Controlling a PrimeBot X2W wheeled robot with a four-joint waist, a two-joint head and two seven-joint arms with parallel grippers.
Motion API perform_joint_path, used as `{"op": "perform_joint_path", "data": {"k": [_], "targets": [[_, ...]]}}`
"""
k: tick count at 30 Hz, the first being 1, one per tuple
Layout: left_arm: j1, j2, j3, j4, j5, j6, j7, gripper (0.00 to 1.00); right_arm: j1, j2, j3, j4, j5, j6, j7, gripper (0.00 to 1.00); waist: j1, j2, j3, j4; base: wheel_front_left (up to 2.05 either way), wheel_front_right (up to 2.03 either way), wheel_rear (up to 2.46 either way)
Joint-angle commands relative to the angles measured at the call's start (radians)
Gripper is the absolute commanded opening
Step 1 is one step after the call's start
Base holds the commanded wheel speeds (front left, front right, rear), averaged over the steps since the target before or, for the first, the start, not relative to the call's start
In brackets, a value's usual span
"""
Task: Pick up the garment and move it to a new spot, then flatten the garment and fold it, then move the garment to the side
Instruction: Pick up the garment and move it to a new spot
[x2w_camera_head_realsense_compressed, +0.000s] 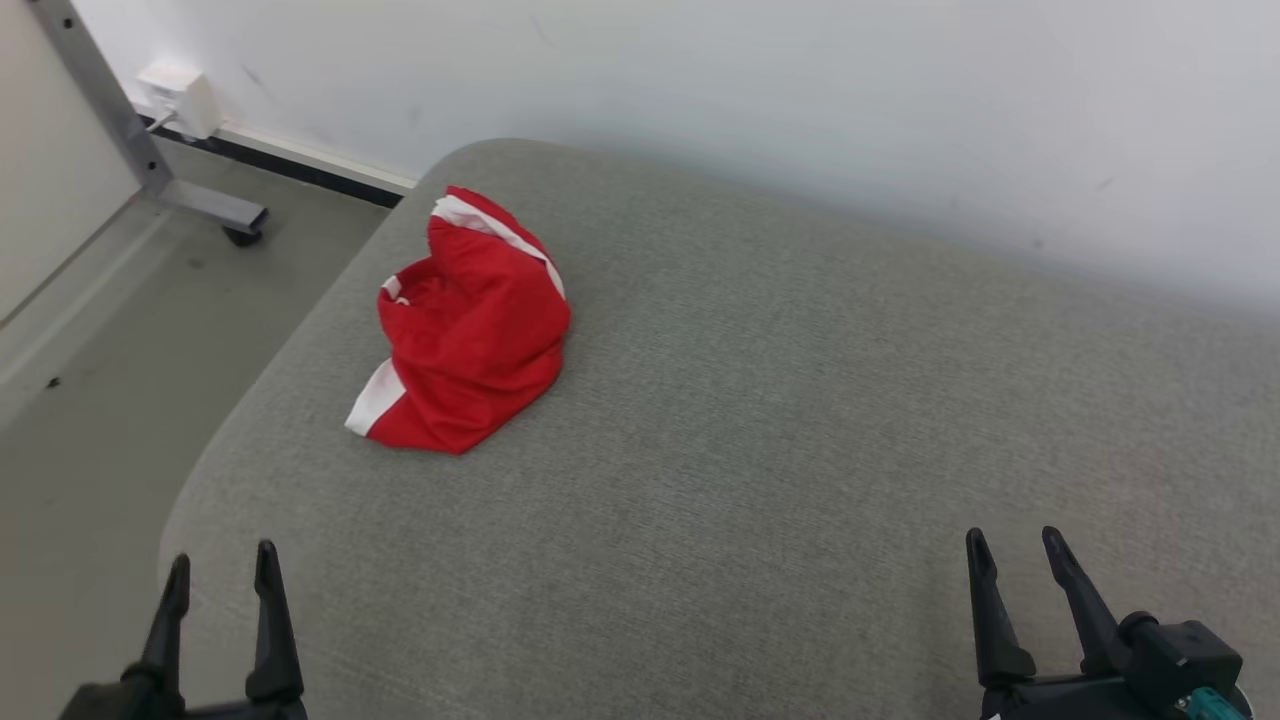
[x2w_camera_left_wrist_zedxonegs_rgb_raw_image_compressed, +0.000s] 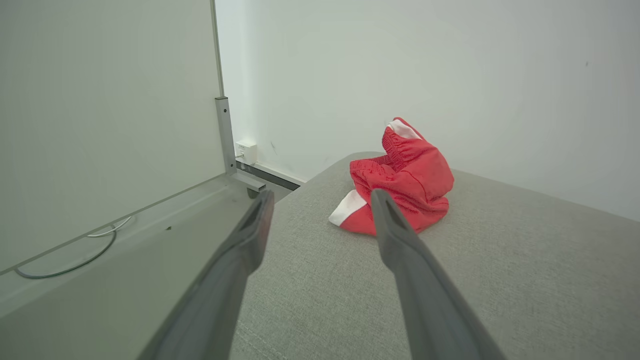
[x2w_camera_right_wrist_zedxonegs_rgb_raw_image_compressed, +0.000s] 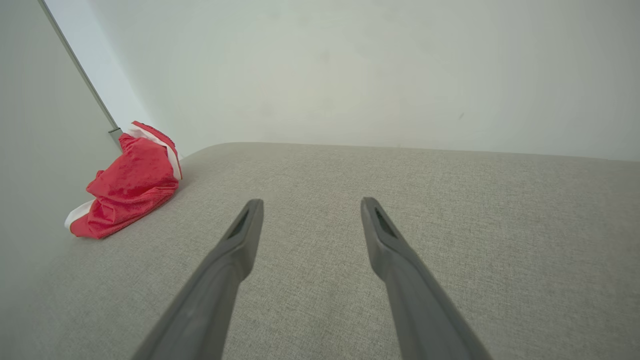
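My left gripper (x2w_camera_head_realsense_compressed: 223, 555) sits at the lower left of the head view, jaws spread wide and gripping nothing. My right gripper (x2w_camera_head_realsense_compressed: 1013, 534) sits at the lower right, jaws equally wide and unloaded. Both are positioned at the near edge of the grey cloth-covered table top. The red shorts (x2w_camera_head_realsense_compressed: 470, 330), trimmed in white, lie crumpled in a heap left of centre in the upper half, on the table top close to its left edge and well apart from both grippers. Farther back, at the upper left, a castered metal frame leg (x2w_camera_head_realsense_compressed: 205, 208) stands on the floor below a white wall box (x2w_camera_head_realsense_compressed: 180, 95).
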Motion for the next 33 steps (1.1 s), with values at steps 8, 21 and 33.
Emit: {"op": "perform_joint_path", "data": {"k": [8,21,33], "targets": [[-0.198,0.061,0.023,0.051,-0.041,0.002,-0.003,1.00,-0.041,-0.037,-0.021,-0.063,-0.025,-0.003,0.033,1.00,0.0000,0.0000,0.107,-0.128,0.00,0.00,0.00],[-0.660,0.218,0.062,0.250,-0.141,0.002,0.027,1.00,-0.116,-0.075,-0.101,-0.204,-0.066,-0.003,0.080,1.00,0.0000,0.0000,0.353,-0.307,0.00,0.00,0.00],[-0.840,0.338,-0.009,0.509,-0.213,0.002,0.206,1.00,-0.145,-0.075,-0.128,-0.258,-0.073,-0.003,0.085,1.00,0.0000,0.0000,0.435,-0.373,0.00,0.00,0.00]]}}
